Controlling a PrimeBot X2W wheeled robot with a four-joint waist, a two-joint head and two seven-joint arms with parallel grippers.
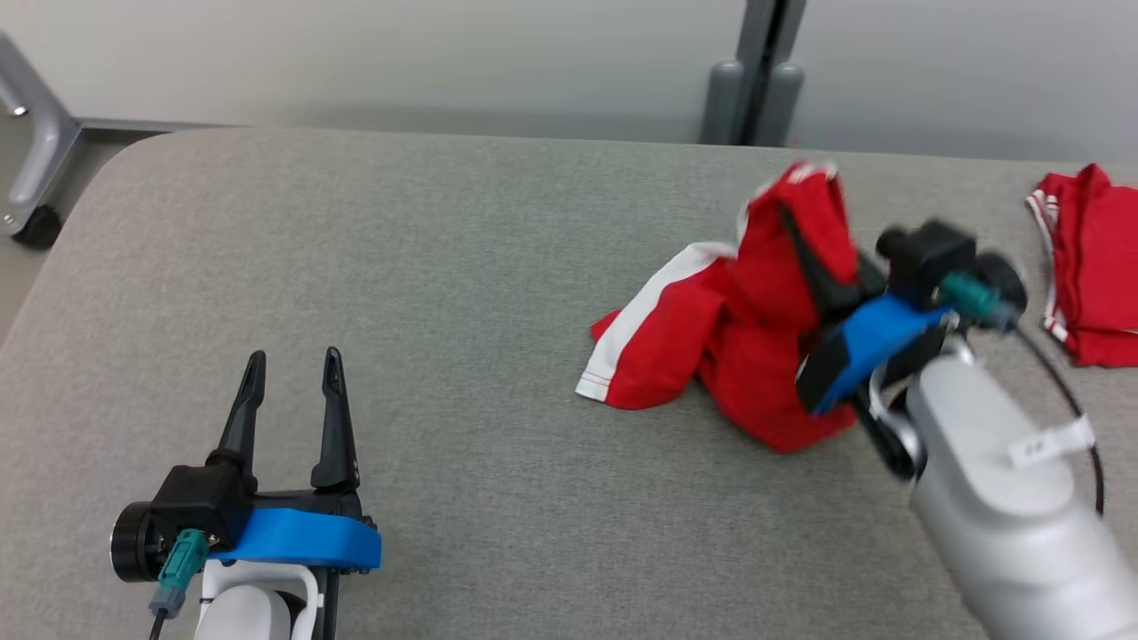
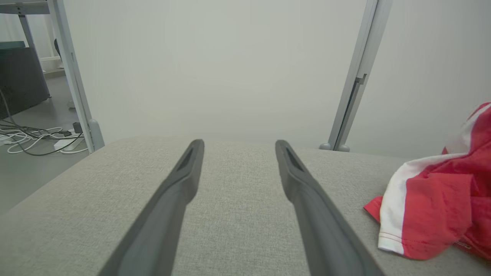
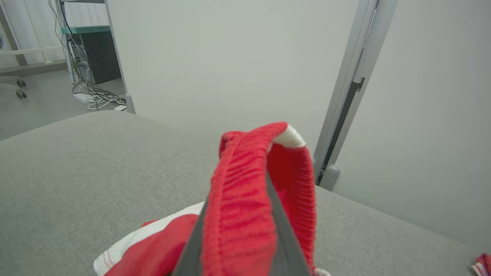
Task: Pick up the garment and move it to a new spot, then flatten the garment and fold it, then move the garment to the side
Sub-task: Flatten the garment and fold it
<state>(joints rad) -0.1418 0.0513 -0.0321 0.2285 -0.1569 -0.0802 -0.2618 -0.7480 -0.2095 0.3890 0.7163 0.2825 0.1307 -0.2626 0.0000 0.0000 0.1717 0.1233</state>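
The garment [image 1: 720, 338] is bright red soft fabric with white striped trim, bunched on the grey table right of centre. My right gripper [image 1: 805, 236] is shut on a gathered red edge of it and holds that part lifted, while the rest trails on the table. In the right wrist view the ribbed red fabric [image 3: 245, 199] wraps over the grey fingers [image 3: 284, 245]. My left gripper [image 1: 293, 373] rests open at the table's lower left, well clear of the garment. The left wrist view shows its spread fingers [image 2: 184, 172] and the garment [image 2: 429, 207] off to the right.
A second red piece with white trim [image 1: 1089, 267] lies at the table's far right edge. The padded grey table [image 1: 400, 267] has a rounded far left corner. A grey post [image 1: 756, 80] stands behind the far edge before a pale wall. Cables [image 2: 34, 138] lie on the floor to the left.
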